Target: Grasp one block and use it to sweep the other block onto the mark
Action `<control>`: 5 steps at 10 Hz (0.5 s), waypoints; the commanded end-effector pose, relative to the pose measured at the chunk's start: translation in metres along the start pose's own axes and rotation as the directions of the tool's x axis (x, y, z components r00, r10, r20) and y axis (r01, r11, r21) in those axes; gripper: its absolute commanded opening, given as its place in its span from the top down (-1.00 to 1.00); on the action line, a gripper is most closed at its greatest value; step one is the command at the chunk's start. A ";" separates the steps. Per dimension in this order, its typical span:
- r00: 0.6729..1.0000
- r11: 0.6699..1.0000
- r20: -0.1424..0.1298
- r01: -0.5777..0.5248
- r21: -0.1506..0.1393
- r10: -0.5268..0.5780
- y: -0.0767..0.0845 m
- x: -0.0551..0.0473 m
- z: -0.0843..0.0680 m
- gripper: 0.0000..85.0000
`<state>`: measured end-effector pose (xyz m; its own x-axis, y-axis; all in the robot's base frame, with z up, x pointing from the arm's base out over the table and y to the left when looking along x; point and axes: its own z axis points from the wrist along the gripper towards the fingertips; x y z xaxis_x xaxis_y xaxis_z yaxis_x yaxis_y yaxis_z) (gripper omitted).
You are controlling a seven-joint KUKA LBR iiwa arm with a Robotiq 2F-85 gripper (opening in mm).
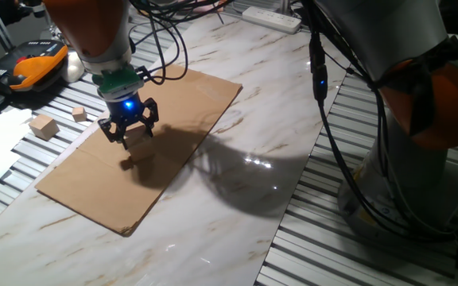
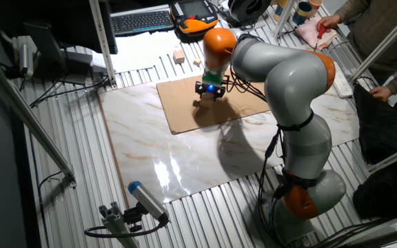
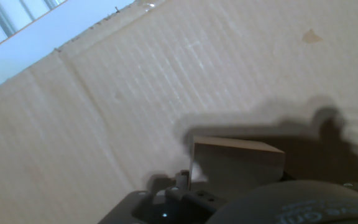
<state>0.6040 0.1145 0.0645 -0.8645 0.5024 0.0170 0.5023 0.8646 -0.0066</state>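
Observation:
My gripper [image 1: 130, 133] hangs low over the brown cardboard sheet [image 1: 189, 119], near its left side, and also shows in the other fixed view [image 2: 209, 91]. It is shut on a light-tan wooden block [image 3: 238, 163], which fills the lower middle of the hand view and casts a shadow on the cardboard. A second tan block [image 1: 44, 126] lies off the cardboard on the ribbed table to the left, apart from the gripper. A much smaller tan cube [image 1: 79, 114] lies near it. No dark round mark shows; only a faint brownish spot [image 3: 311, 36] on the cardboard.
A marble-look board [image 1: 245, 183] lies under the cardboard. An orange-and-black handset [image 1: 30, 63] and a keyboard lie at the far left. The arm's base [image 1: 420, 151] and hanging cables stand at the right. A white power strip [image 1: 273, 17] lies at the back.

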 end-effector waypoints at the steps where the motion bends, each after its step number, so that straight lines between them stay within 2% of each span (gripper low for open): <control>1: 1.000 1.000 0.001 0.002 0.002 -0.002 -0.001 0.000 0.000 1.00; 5: 1.000 1.000 0.002 0.013 0.005 -0.013 -0.005 -0.005 0.001 1.00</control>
<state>0.6059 0.1072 0.0632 -0.8714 0.4903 0.0149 0.4901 0.8716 -0.0113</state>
